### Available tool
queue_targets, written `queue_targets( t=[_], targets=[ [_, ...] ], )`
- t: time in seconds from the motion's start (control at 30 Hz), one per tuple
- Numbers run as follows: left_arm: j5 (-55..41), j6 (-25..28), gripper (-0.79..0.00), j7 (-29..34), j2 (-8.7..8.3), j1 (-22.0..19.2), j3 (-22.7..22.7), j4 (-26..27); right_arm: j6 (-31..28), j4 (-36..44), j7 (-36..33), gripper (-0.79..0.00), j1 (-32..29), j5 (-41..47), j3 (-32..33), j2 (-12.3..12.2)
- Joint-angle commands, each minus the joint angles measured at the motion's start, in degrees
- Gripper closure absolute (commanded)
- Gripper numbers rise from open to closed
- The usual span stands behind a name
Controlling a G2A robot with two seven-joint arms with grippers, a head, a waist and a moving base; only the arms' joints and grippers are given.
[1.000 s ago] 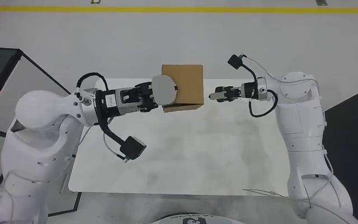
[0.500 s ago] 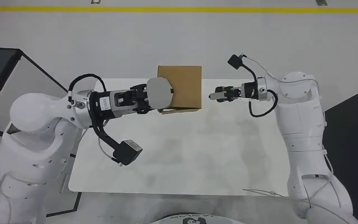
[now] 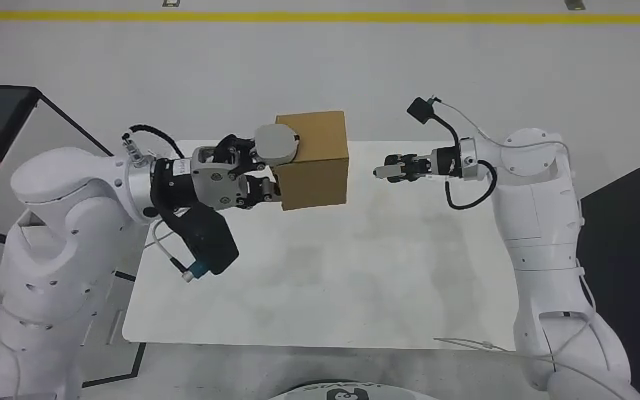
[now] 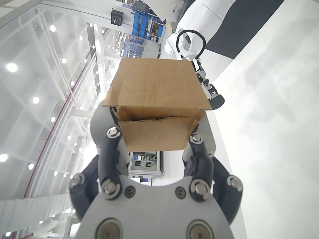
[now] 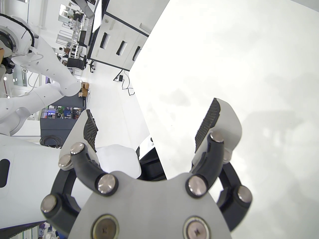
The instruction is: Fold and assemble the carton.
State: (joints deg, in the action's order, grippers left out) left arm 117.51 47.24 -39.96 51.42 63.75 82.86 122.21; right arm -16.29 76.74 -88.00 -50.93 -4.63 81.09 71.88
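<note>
A brown cardboard carton [image 3: 313, 160] is held up above the far edge of the white table [image 3: 330, 290]. My left gripper [image 3: 270, 165] is shut on the carton, one finger on each side of it. In the left wrist view the carton [image 4: 155, 93] sits between the fingers [image 4: 109, 148], with one flap [image 4: 155, 134] folded toward the camera. My right gripper [image 3: 385, 170] hangs to the right of the carton, apart from it. In the right wrist view this gripper [image 5: 152, 123] stands open with nothing between its pads.
The white table has bare room in front of both arms. A black frame [image 3: 40, 120] stands off the table's left side. A yellow floor line [image 3: 320, 16] runs along the back.
My left arm has rolled its wrist and drawn the carton a little to the left, turning it. The right arm has not moved.
</note>
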Motion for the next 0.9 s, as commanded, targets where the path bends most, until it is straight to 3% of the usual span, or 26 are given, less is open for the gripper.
queue_targets(
  t=[0.0, 0.13, 0.3, 0.6, 0.87],
  targets=[
    [-0.2, -0.4, 0.0, 0.93, 0.02, 0.32, 0.06, -0.39, 0.0, 0.0, 0.0, -0.785, 0.0, 0.0, 0.0, 0.0],
    [-8.64, 3.32, 0.0, 5.02, 0.19, 1.54, 0.65, -4.25, 0.0, 0.0, 0.0, -0.785, 0.0, 0.0, 0.0, 0.0],
    [-17.27, 10.69, 0.0, 14.49, 0.3, 1.71, 0.19, -7.9, 0.0, 0.0, 0.0, -0.785, 0.0, 0.0, 0.0, 0.0],
    [-18.67, 10.52, 0.0, 16.07, 0.39, 1.79, 0.07, -8.3, 0.0, 0.0, 0.0, -0.785, 0.0, 0.0, 0.0, 0.0],
    [-28.92, 10.76, 0.0, 28.52, -0.46, 3.99, -4.92, -14.99, 0.0, 0.0, 0.0, -0.785, 0.0, 0.0, 0.0, 0.0]
  ],
)
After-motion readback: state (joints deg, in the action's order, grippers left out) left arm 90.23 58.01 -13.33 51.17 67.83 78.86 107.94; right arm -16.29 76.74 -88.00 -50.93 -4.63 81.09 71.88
